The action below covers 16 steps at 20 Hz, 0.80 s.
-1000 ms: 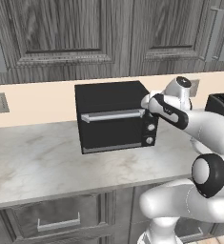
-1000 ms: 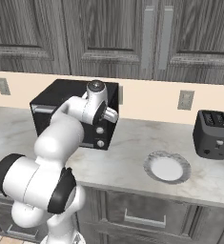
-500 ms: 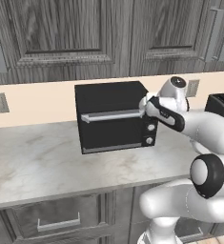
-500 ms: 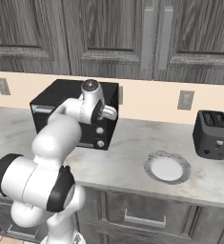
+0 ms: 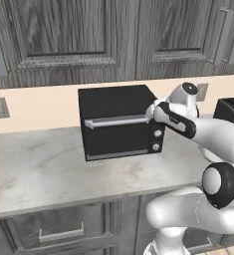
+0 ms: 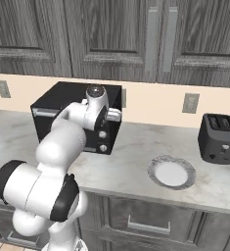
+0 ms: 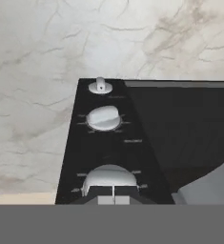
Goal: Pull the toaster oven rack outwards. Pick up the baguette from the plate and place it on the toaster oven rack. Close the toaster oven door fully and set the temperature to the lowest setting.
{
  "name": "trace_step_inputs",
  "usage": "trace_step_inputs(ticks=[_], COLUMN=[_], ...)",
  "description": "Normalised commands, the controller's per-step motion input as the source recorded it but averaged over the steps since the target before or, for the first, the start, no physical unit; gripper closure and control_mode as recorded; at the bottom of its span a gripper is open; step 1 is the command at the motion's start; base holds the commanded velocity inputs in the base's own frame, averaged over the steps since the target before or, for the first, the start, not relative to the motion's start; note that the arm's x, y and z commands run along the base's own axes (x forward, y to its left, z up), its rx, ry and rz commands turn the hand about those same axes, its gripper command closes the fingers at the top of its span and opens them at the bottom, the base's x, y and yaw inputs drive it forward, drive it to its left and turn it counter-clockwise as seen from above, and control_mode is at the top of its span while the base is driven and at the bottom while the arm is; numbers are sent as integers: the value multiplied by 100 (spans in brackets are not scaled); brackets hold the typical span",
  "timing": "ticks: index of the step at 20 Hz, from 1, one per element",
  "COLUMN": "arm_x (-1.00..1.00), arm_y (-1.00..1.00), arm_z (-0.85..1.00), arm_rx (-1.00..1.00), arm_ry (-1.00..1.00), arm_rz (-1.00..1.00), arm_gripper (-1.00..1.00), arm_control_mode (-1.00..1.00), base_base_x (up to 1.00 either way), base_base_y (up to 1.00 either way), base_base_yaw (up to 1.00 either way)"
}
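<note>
The toaster oven [image 5: 113, 107] stands on the counter with its door [image 5: 119, 139] closed and the silver handle [image 5: 116, 121] across the top. The closed door hides the rack and the baguette. My gripper [image 7: 113, 200] is shut, its tips pressed together right at the nearest of three knobs [image 7: 108, 175], the top one of the column. In the left base view the gripper [image 5: 152, 112] sits at the oven's upper right corner, above the two lower knobs [image 5: 158, 133]. The plate [image 6: 171, 172] lies bare to the right of the oven.
A black slot toaster [image 6: 219, 138] stands at the far right of the marble counter [image 5: 34, 167]. Dark wall cabinets [image 5: 78, 35] hang above the oven, and drawers [image 6: 146, 220] run below the counter edge.
The hand has edged a little to the left, closer to the oven's knob column. The oven, plate and slot toaster have stayed put.
</note>
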Motion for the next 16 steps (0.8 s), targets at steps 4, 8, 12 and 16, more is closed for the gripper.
trace_step_inputs(ticks=[4, 8, 12, 16], arm_x=[47, 48, 42, 35], arm_y=[1, 19, 37, 48], arm_z=[-100, -100, -100, -100], arm_rx=[-6, -22, -28, -31], arm_ry=[8, 5, 4, 1], arm_rz=[34, 32, 28, 25], arm_gripper=[100, 100, 100, 100], arm_control_mode=[-100, -100, -100, -100], base_base_x=[0, 0, 0, 0], base_base_y=[0, 0, 0, 0], base_base_yaw=[0, 0, 0, 0])
